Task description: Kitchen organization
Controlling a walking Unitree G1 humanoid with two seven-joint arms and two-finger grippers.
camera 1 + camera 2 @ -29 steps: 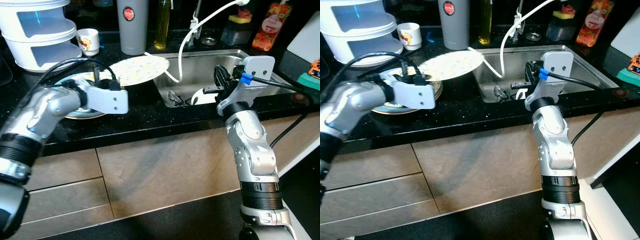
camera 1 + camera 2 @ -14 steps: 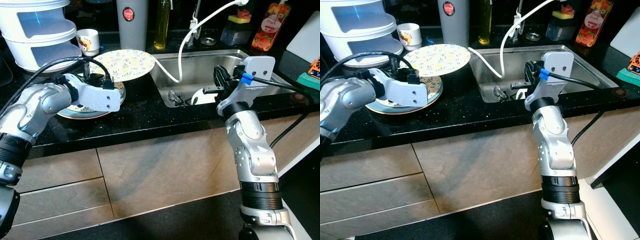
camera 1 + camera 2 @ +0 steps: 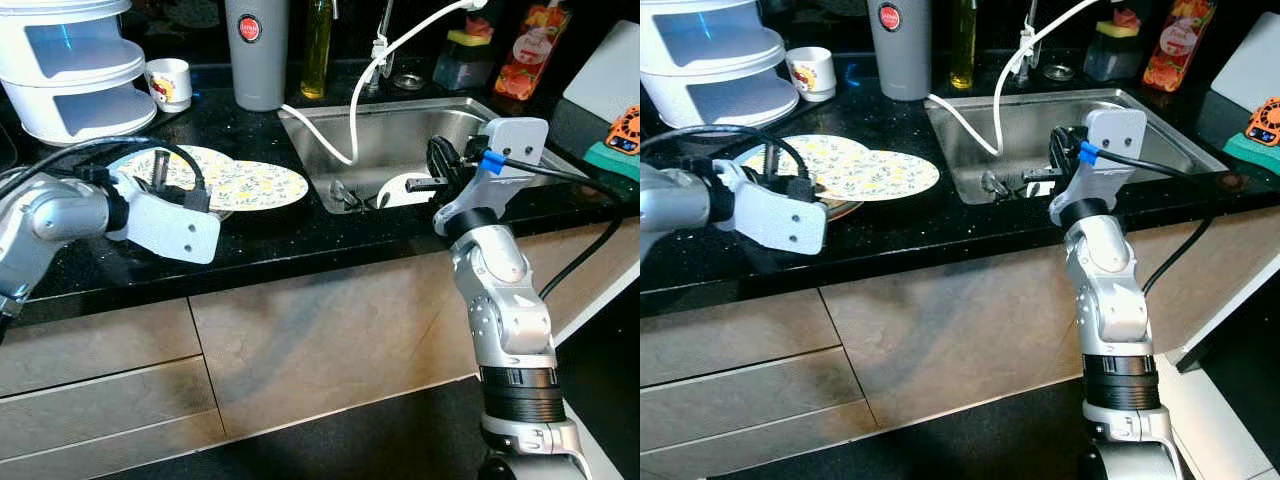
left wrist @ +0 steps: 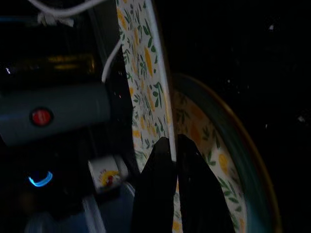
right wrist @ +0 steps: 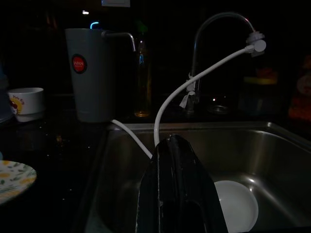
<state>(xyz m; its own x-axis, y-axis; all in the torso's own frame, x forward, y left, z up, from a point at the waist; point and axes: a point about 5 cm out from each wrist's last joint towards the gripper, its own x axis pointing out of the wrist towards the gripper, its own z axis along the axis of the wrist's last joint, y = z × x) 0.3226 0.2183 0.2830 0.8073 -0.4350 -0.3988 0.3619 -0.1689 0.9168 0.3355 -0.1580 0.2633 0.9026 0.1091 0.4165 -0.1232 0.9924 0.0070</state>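
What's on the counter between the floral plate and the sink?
Bare black counter separates the plate from the sink, seen in both eye views.

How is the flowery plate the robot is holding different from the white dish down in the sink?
The yellow-flowered plate is patterned and is held up at a tilt partly over another plate on the black counter, pinched at its rim by the left gripper. The plain white dish is unpatterned, sits untouched at the bottom of the steel sink, and looks smaller. Both are round.
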